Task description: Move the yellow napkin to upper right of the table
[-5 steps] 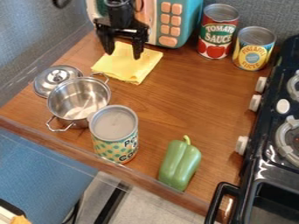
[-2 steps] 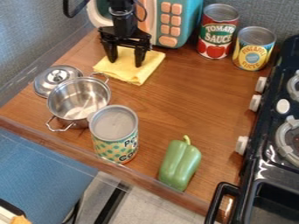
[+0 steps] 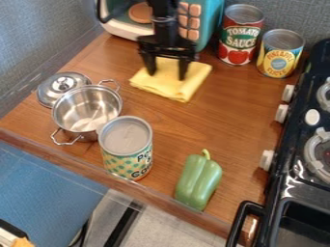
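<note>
A lid [image 3: 53, 91], pot [image 3: 87, 113] and green can [image 3: 127, 140] stand at left. The napkin [image 3: 171, 90] lies by the microwave [image 3: 136, 30], beneath the gripper [image 3: 168, 75], its fingers spread apart. Then come pepper [image 3: 199, 181], red can [image 3: 240, 36], yellow can [image 3: 280, 54] and stove [image 3: 293, 159].

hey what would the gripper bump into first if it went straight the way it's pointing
Likely the yellow napkin: the gripper points down at it, fingers apart. It may already be touching; depth is hard to judge here.

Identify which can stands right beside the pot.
Green-dotted can, by the steel pot. The red-labelled can and yellow-labelled can stand at the back.
</note>
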